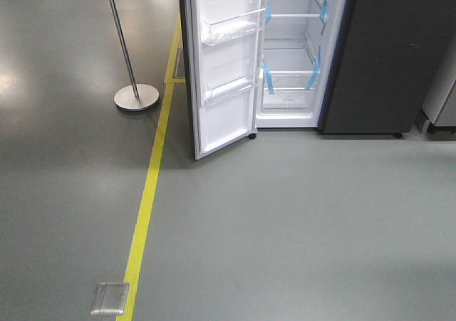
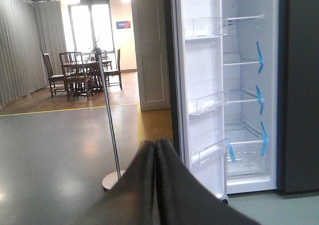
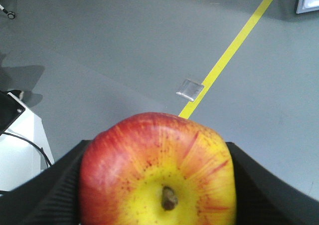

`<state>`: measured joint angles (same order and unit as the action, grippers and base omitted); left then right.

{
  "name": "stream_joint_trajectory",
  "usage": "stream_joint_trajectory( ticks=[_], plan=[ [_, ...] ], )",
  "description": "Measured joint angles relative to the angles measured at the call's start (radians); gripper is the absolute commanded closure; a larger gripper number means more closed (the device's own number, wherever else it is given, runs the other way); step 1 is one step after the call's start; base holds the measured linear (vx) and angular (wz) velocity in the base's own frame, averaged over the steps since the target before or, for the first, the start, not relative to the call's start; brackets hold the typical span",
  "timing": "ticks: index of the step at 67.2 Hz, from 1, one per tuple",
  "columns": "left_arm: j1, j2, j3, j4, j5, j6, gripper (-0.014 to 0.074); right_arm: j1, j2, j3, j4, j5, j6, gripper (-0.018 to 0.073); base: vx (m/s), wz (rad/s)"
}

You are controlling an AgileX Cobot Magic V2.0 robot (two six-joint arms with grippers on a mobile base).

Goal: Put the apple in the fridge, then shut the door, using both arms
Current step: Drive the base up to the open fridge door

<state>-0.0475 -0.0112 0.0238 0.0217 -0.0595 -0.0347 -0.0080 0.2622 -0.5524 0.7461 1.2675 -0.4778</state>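
Between the right jaws, an apple (image 3: 158, 175).

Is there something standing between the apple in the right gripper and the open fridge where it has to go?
Nothing visible blocks the apple. The door is swung wide open, the shelves of the fridge are exposed, and the floor before it is bare. The pole stand is left of the door, off the path.

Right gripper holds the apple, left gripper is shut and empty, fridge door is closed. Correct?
No: the door stands open, its white inside showing in the front view. The right gripper does hold the apple; the left gripper is shut, empty.
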Motion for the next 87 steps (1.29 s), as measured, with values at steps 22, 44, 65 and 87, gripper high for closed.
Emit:
stream_joint_trajectory(
  ticks=[22, 44, 65, 87],
  plan=[
    [0.0, 0.0, 0.0, 0.0, 0.0, 0.0, 0.0603, 0.0, 0.0, 0.0, 0.0, 0.0, 0.0, 0.0172, 0.34, 0.04],
    [0.0, 0.0, 0.0, 0.0, 0.0, 0.0, 0.0603, 0.0, 0.0, 0.0, 0.0, 0.0, 0.0, 0.0172, 0.32, 0.07],
    [0.0, 0.0, 0.0, 0.0, 0.0, 0.0, 0.0603, 0.0, 0.0, 0.0, 0.0, 0.0, 0.0, 0.0172, 0.28, 0.02],
    [0.0, 0.0, 0.0, 0.0, 0.0, 0.0, 0.0603, 0.0, 0.0, 0.0, 0.0, 0.0, 0.0, 0.0172, 0.25, -0.02]
  ],
)
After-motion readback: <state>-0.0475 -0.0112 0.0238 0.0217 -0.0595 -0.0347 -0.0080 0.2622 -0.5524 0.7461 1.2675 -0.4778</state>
